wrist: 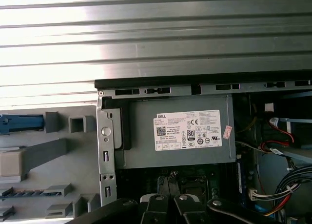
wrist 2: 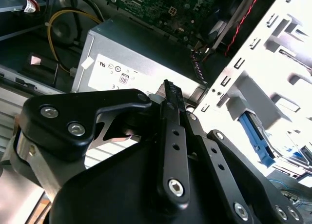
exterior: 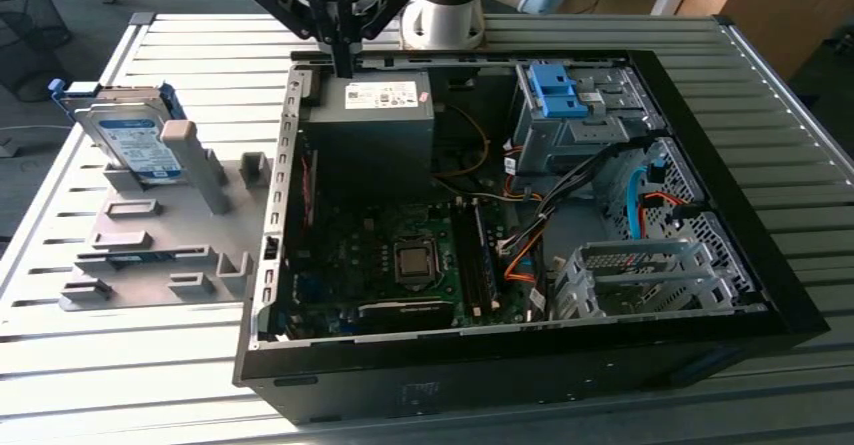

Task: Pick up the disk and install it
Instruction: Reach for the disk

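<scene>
The disk (exterior: 131, 137) is a silver drive with a white-and-blue label and blue rails. It stands tilted on a grey fixture (exterior: 147, 255) on the table, at the exterior view's left of the open computer case (exterior: 534, 355). My gripper (exterior: 344, 63) hangs above the grey power supply, near the case's far wall, well apart from the disk. In the second wrist view the gripper (wrist 2: 169, 90) is shut, its black fingers (wrist 2: 173, 136) pressed together with nothing between them.
Inside the case are a motherboard (exterior: 400, 255), loose cables (exterior: 534, 215), a bay with a bright blue bracket (exterior: 554, 90) and a perforated metal cage (exterior: 641, 275). In the first wrist view the power supply (wrist: 180, 131) lies under the gripper and the fixture (wrist: 48, 151) beside it.
</scene>
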